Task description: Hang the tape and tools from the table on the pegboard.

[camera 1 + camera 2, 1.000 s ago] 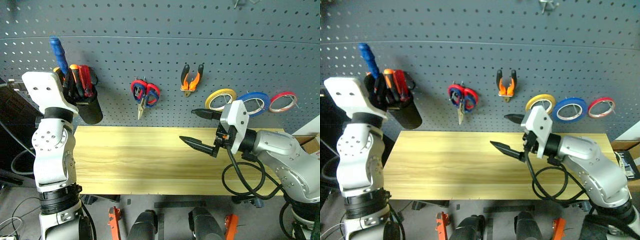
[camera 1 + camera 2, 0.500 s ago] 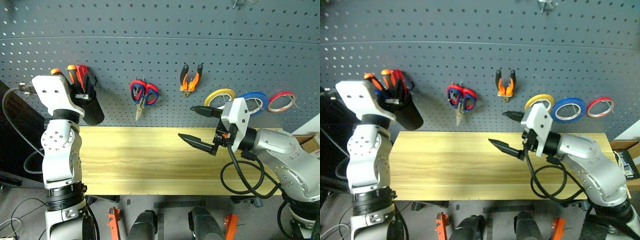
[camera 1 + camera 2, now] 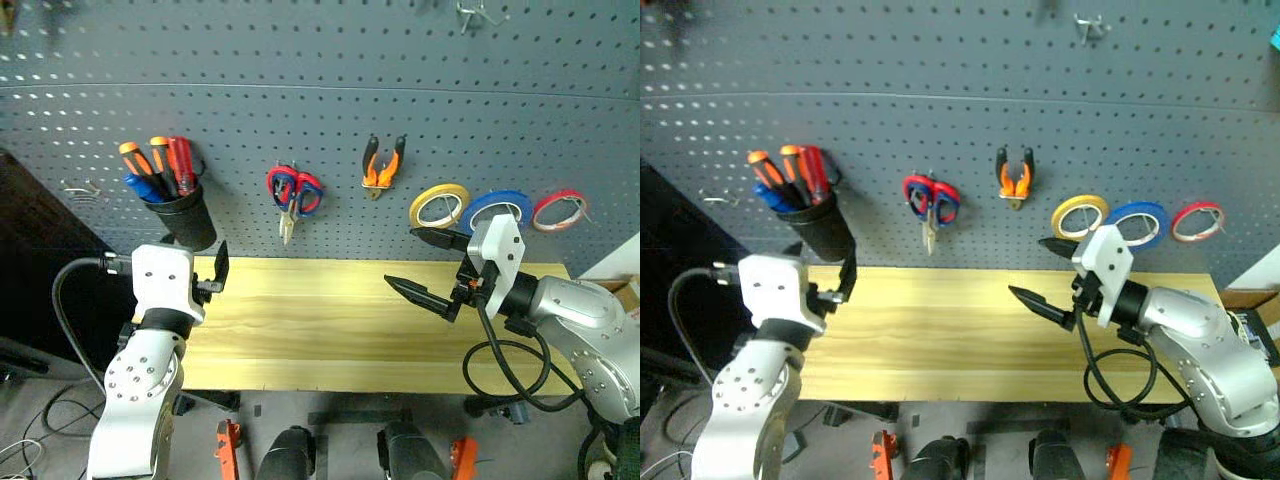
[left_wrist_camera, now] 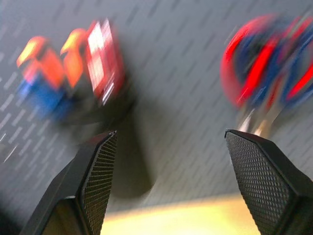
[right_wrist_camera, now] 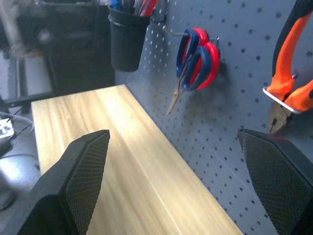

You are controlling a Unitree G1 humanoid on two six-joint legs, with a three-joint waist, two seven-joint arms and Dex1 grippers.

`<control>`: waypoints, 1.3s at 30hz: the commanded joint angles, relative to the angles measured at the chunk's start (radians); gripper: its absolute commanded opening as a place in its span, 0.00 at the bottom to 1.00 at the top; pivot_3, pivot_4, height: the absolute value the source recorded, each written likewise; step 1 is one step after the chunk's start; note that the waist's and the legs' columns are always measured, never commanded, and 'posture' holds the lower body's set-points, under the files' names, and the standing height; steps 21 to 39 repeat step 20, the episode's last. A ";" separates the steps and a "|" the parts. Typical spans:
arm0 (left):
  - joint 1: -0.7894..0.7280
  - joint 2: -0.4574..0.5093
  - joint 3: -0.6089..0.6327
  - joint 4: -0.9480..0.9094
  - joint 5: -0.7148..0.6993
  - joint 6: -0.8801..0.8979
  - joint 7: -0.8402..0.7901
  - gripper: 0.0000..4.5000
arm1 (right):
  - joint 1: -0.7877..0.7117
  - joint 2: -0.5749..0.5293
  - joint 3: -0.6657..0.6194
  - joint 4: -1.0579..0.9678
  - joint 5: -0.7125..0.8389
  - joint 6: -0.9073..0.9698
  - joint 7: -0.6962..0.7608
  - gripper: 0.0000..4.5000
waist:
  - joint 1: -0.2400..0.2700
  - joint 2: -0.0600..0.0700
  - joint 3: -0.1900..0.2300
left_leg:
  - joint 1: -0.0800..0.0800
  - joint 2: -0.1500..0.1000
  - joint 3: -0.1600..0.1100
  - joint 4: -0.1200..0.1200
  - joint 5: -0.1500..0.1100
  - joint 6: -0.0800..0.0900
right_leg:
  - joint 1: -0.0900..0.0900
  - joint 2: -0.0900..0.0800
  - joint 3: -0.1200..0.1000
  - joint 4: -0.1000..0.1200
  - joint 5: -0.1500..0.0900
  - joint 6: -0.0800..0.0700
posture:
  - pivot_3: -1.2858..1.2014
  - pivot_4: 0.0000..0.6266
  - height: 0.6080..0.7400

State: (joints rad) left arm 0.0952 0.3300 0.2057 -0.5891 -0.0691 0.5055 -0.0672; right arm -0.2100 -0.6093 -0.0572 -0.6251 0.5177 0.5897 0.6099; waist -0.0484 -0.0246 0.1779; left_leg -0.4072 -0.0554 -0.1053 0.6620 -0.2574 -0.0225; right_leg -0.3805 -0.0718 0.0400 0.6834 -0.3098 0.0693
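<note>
Orange-handled pliers (image 3: 383, 163) hang handles-up, nose-down on the pegboard (image 3: 320, 60) — both my hands, left (image 3: 212, 272) and right (image 3: 425, 266), gape empty.

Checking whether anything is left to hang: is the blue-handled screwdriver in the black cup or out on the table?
In the cup: the blue-handled screwdriver stands in the black cup beside the orange and red ones.

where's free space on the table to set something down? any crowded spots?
The table is bare between the left gripper and the right gripper. The crowding is on the pegboard above: black cup, scissors, pliers, tape rings.
</note>
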 commanded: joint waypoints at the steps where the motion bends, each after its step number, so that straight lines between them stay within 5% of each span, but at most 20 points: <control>1: -0.010 -0.011 0.019 0.082 0.020 0.028 0.019 0.83 | 0.048 0.057 -0.033 0.055 -0.065 -0.082 -0.075 1.00 | 0.013 -0.001 -0.004 | 0.006 0.000 0.000 0.000 0.000 0.000 | 0.006 0.000 0.000 -0.002 0.000 0.000 | 0.49 0.13 1.00; 8: -0.111 0.006 0.007 0.328 -0.022 -0.092 -0.073 0.83 | 0.227 0.227 -0.044 0.378 -0.268 -0.366 -0.228 1.00 | 0.021 -0.002 -0.059 | 0.013 -0.001 0.000 -0.001 0.000 0.000 | 0.009 0.000 0.000 -0.003 0.000 0.001 | 0.48 0.04 1.00; 18: -0.200 0.016 -0.037 0.575 -0.003 -0.184 -0.140 0.83 | 0.202 0.314 -0.129 0.730 -0.301 -0.522 -0.316 1.00 | -0.009 0.010 -0.106 | 0.033 0.000 0.002 -0.004 -0.001 0.000 | 0.028 0.002 0.003 -0.003 0.000 0.000 | 0.48 0.00 1.00; 39: -0.200 0.005 -0.032 0.600 -0.007 -0.212 -0.135 0.83 | 0.189 0.306 -0.129 0.760 -0.310 -0.540 -0.306 1.00 | -0.010 0.011 -0.107 | 0.040 0.000 0.003 -0.004 -0.001 0.000 | 0.032 0.002 0.004 -0.004 -0.001 0.000 | 0.48 0.00 1.00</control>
